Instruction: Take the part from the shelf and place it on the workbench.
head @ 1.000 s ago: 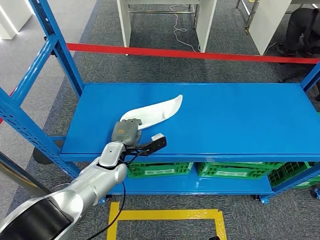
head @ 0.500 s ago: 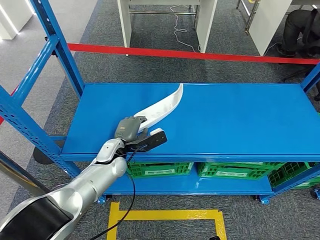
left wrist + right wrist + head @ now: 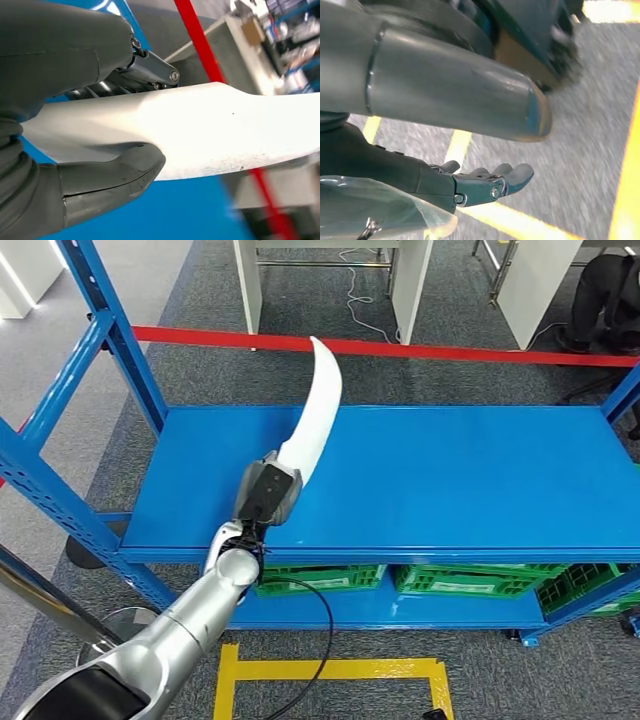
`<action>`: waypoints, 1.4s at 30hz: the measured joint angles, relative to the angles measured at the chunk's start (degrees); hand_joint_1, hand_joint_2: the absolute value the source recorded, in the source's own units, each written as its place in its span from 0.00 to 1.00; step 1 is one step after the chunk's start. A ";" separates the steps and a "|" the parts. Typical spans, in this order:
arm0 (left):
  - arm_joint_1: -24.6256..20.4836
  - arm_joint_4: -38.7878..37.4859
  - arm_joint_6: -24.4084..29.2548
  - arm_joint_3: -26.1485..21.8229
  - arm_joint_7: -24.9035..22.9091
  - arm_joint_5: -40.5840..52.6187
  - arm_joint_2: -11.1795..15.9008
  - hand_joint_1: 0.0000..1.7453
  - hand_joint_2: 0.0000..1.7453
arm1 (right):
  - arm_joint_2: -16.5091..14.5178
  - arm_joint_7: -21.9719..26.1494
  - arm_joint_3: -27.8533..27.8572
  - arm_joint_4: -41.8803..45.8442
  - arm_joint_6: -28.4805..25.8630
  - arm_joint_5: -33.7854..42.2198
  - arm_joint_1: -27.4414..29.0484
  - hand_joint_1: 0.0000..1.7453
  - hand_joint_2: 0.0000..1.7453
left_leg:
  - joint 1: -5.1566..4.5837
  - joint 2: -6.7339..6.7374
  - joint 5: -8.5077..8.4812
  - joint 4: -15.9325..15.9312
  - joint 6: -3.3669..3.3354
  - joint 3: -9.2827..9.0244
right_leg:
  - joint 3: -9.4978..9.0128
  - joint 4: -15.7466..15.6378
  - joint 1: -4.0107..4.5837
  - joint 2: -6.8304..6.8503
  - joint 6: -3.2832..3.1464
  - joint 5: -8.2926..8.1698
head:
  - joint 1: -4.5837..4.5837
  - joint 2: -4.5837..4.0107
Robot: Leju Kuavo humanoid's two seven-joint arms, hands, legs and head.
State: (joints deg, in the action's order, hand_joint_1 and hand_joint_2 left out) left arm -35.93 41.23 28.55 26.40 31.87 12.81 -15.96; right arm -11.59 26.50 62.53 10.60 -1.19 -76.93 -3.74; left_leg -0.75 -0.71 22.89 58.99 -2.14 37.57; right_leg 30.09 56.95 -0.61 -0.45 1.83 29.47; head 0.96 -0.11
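There is one white part (image 3: pixel 313 420), one blue shelf (image 3: pixel 468 480), three green crates (image 3: pixel 321 578) under it, and one red tape line (image 3: pixel 423 350).

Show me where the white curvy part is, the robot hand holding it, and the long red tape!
white part (image 3: pixel 315 420): head view, middle of its curved blade, raised above the shelf.
left hand (image 3: pixel 264 494): head view, grey back of the hand gripping the part's lower end.
red tape (image 3: pixel 468 352): head view, stretch behind the shelf.

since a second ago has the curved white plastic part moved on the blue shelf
Yes. The curved white plastic part, held by the left robot hand, has swung up off the blue metal shelf; its tip now crosses the red tape.
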 joint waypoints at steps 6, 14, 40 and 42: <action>5.27 14.77 8.47 -1.56 4.22 -5.97 1.74 1.00 1.00 | -0.73 2.51 0.00 -0.02 -3.03 1.01 0.16 0.00 0.00 | 0.03 0.00 0.01 -0.04 0.02 0.00 | 0.02 0.00 0.03 0.01 -0.04 0.04 | -0.01 0.00; 10.59 29.45 11.58 -4.40 7.92 -3.04 3.70 1.00 1.00 | -0.80 3.09 0.02 -0.02 -1.52 1.58 0.32 0.00 0.00 | 0.03 0.00 0.04 -0.06 0.06 0.00 | 0.04 0.00 0.02 0.03 -0.08 0.13 | 0.01 -0.01; 15.74 43.86 11.55 -7.09 7.25 4.15 4.96 1.00 1.00 | -1.29 -5.23 0.02 -0.02 -3.38 1.21 0.52 0.00 0.00 | -0.20 0.07 0.46 -0.44 -1.14 -0.57 | 0.23 0.68 -0.46 0.06 1.03 1.18 | 0.05 0.00; 15.73 43.85 11.49 -6.95 6.38 3.78 4.95 1.00 1.00 | -1.32 -8.56 0.00 -0.02 -5.13 0.33 0.40 0.00 0.00 | 0.10 0.20 0.33 -0.97 -1.50 -1.03 | 2.69 5.65 -0.47 0.10 1.23 3.96 | 0.24 0.00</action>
State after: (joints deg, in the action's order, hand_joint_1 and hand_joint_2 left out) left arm -20.20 85.08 40.04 19.45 38.25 16.58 -11.01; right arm -12.92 17.94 62.53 10.58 -6.32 -76.59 -3.33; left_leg -0.65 -0.51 23.23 58.02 -3.63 36.53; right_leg 32.77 62.60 -1.08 -0.35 3.06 33.43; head 1.20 -0.11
